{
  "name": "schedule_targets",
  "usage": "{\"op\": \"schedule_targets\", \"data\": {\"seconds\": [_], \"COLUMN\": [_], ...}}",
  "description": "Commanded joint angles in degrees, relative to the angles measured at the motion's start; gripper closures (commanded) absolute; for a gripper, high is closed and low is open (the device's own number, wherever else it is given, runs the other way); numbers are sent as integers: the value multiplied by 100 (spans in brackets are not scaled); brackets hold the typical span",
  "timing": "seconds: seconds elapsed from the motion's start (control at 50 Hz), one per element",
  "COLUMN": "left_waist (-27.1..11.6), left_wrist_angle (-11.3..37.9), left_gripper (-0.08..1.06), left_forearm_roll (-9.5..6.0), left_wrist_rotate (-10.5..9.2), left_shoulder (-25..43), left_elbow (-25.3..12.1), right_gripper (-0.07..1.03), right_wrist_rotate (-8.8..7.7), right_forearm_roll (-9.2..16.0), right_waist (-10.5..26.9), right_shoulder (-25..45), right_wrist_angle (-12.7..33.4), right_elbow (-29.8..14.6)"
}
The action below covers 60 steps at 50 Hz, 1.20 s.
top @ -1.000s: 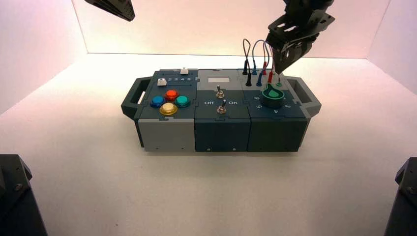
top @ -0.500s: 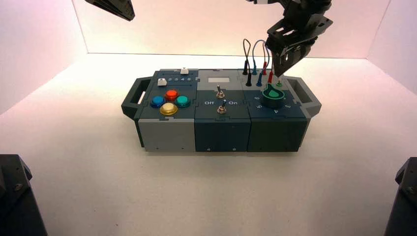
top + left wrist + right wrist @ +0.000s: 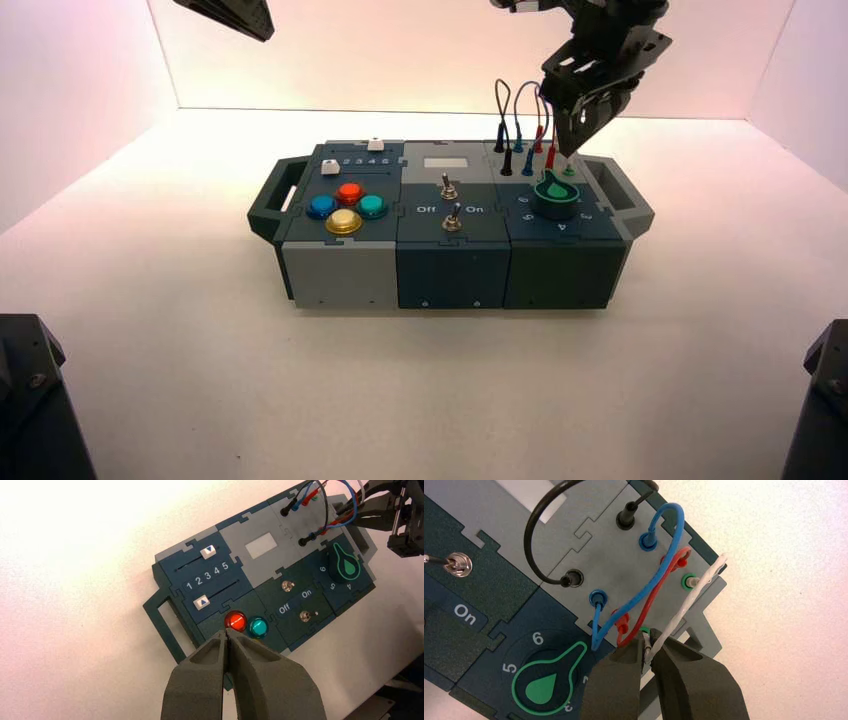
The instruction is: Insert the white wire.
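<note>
Our right pincer [image 3: 647, 651] pinches one end of the twisted, bendy white wire [image 3: 687, 604] by a round green hole [image 3: 644, 629]; its other end sits in the far green ring [image 3: 690, 582]. Our left pincer [image 3: 226, 632] waits closed over the box's [image 3: 265, 575] slider side.

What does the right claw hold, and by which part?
The right claw holds the white wire by the plug at one end, just over the near green socket.
</note>
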Motion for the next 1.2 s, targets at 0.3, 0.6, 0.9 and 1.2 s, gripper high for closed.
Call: {"op": "schedule_targets", "data": {"seconds": [0.3,0.6,0.9,1.2], "left_waist": [26,18,18,18], "left_wrist_angle": [-35,-26,-35,-35], "left_gripper": [101,101,101,101], "left_forearm_roll": [-18,0,9,9], "left_wrist_rotate": [35,35,35,35], "left_shoulder": [-97,-114,-132,-123], "left_elbow": [-53,-53,-53,-53], "right_gripper": [99,99,99,76], "right_wrist_rotate": [9,26,26,220], "right_forearm_roll": [-62,-70,-70,-62], "right_waist": [-44,-35,-44,-44], "right_shoulder": [9,237,272,97], "right_wrist_angle": [149,158,220,308], "right_elbow": [9,-18,-35,-44]}}
